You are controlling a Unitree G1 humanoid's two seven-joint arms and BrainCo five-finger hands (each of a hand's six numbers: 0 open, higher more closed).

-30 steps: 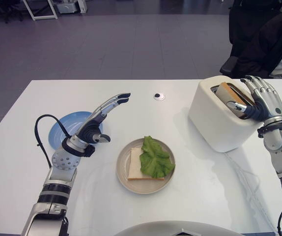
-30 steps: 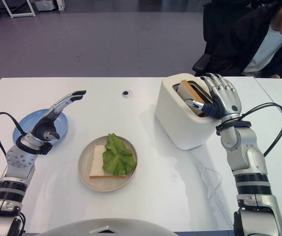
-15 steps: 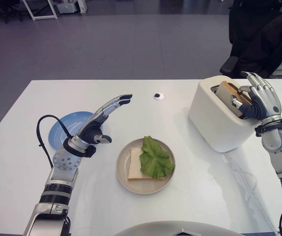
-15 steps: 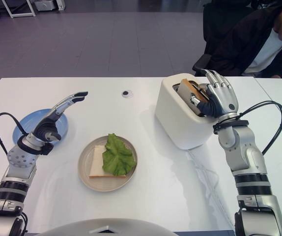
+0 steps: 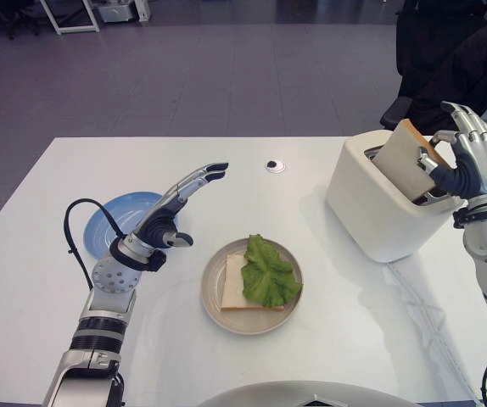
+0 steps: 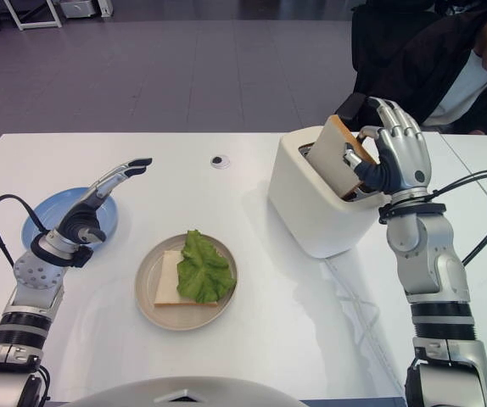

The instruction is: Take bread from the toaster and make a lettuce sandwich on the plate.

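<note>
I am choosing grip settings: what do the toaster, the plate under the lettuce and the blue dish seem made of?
Toaster: matte white shell, likely plastic or painted metal; rounded edges, no glare.
Plate: beige, satin, probably ceramic or melamine; faint rim sheen.
Blue dish: smooth, evenly coloured, plastic or glazed ceramic; cannot tell which.

Right hand [image 6: 399,157] grips a bread slice [image 6: 338,158], tilted, half out of the toaster [image 6: 311,212]. Left hand [image 6: 91,208] hangs open over the blue plate [image 6: 47,220].
</note>
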